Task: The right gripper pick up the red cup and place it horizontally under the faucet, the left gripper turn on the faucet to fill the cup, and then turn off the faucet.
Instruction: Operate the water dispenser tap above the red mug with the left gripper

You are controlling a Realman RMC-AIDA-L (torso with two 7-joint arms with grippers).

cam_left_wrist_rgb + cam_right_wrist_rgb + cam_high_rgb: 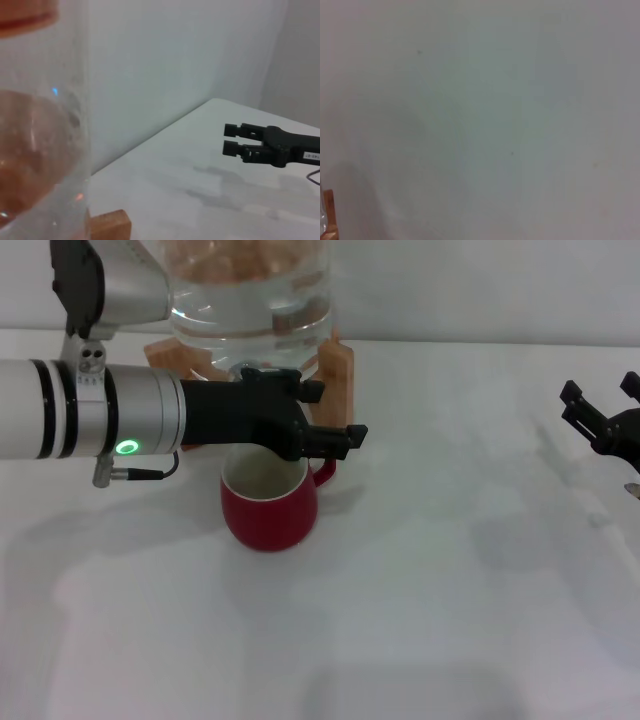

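Note:
The red cup [270,508] stands upright on the white table in front of the clear water jug [250,300], with its handle to the right. My left gripper [335,413], on the arm with the green light, reaches across just above the cup's rim at the foot of the jug, fingers apart. The faucet is hidden behind this claw. My right gripper [600,392] is open and empty at the far right, well away from the cup. It also shows in the left wrist view [231,139].
The jug sits in a wooden stand [340,375], which also shows in the left wrist view [110,225] beside the jug wall [40,125]. White table [450,620] spreads in front and to the right. The right wrist view shows mostly table [495,125], with a bit of the stand and jug at the bottom left.

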